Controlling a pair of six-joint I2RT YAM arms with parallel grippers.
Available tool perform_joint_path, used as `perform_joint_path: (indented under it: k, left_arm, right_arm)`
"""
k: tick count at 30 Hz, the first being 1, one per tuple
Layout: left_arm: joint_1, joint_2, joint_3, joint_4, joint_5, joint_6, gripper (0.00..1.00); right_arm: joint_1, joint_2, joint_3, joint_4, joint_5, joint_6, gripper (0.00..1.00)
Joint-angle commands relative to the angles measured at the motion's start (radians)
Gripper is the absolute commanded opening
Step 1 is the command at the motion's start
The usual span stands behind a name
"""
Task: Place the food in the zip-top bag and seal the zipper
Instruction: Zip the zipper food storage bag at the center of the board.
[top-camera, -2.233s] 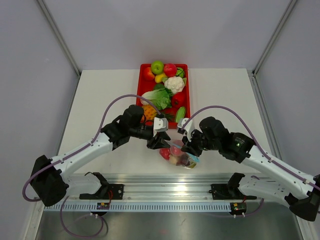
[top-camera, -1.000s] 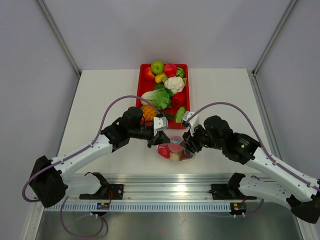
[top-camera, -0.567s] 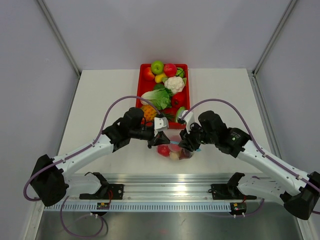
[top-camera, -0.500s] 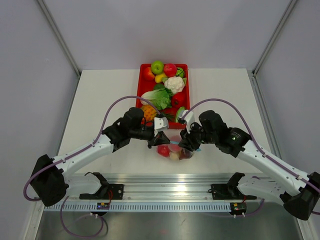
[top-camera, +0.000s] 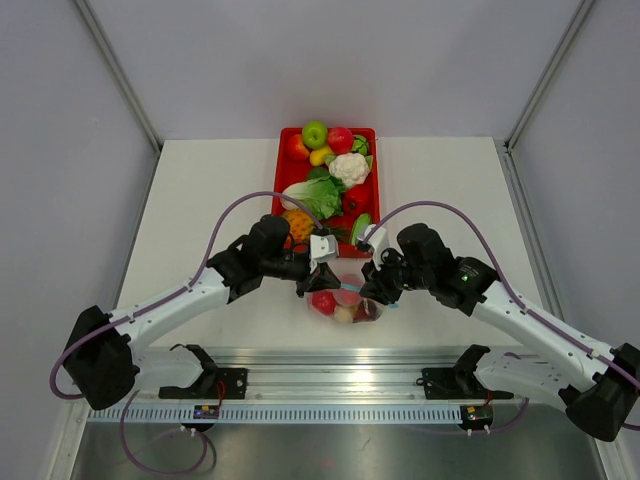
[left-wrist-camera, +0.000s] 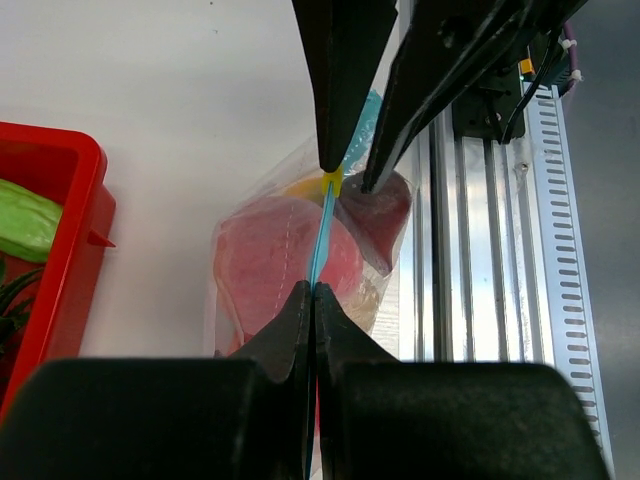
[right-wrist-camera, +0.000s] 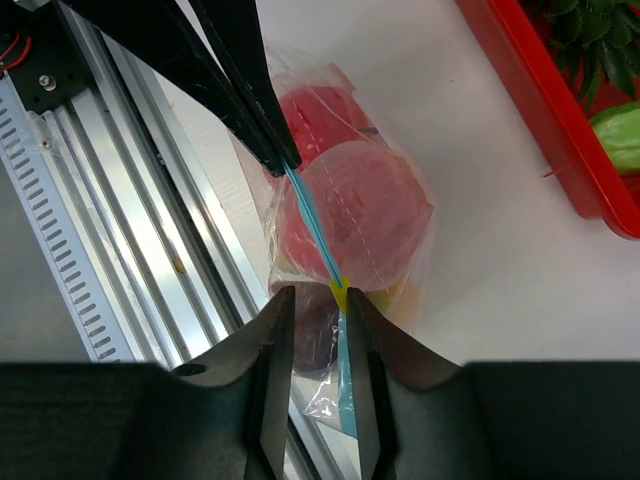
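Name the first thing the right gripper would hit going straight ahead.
Likely the blue zipper, which sits between its jaws; farther along that line, the left gripper pinching it.

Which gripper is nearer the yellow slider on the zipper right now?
Right. The right gripper straddles the yellow slider, fingers not yet closed; the left gripper is clamped on the zipper farther along.

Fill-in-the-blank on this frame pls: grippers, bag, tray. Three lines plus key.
1. The left gripper is pinched shut on the light blue ____.
2. The right gripper has its jaws slightly apart around a small ____ tab on that strip.
3. The zip-top bag, with food inside, lies between the metal rail and the ____ tray.
Missing words: zipper; yellow; red.
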Motion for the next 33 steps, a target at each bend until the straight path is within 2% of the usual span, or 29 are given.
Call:
perform_joint_path:
  k: [1, 11, 19, 23, 26, 30, 33]
  left_arm:
    - [-0.002, 0.006, 0.021, 0.065, 0.009, 0.011, 0.0]
    - [-0.002, 0.011, 0.024, 0.062, 0.016, 0.017, 0.0]
    - [-0.002, 0.018, 0.024, 0.059, 0.022, 0.022, 0.0]
    - [-0.002, 0.023, 0.028, 0.051, 0.03, 0.023, 0.0]
    - [-0.002, 0.026, 0.029, 0.051, 0.029, 0.023, 0.0]
    - [-0.002, 0.028, 0.029, 0.051, 0.029, 0.026, 0.0]
    - [-0.002, 0.028, 0.031, 0.051, 0.029, 0.026, 0.0]
  right_arm:
    - [-0.012, -0.002, -0.004, 0.037, -0.003, -0.018, 0.36]
    - [-0.012, 0.016, -0.016, 0.054, 0.045, -0.021, 0.42]
    - [-0.012, 0.041, -0.016, 0.064, 0.06, -0.024, 0.42]
    - [-0.012, 0.038, -0.017, 0.078, 0.085, -0.021, 0.46]
    - [-0.012, 0.038, -0.019, 0.084, 0.083, -0.021, 0.44]
    - [-0.012, 0.038, -0.02, 0.084, 0.065, -0.021, 0.32]
    - [-0.012, 0.038, -0.023, 0.084, 0.063, -0.021, 0.31]
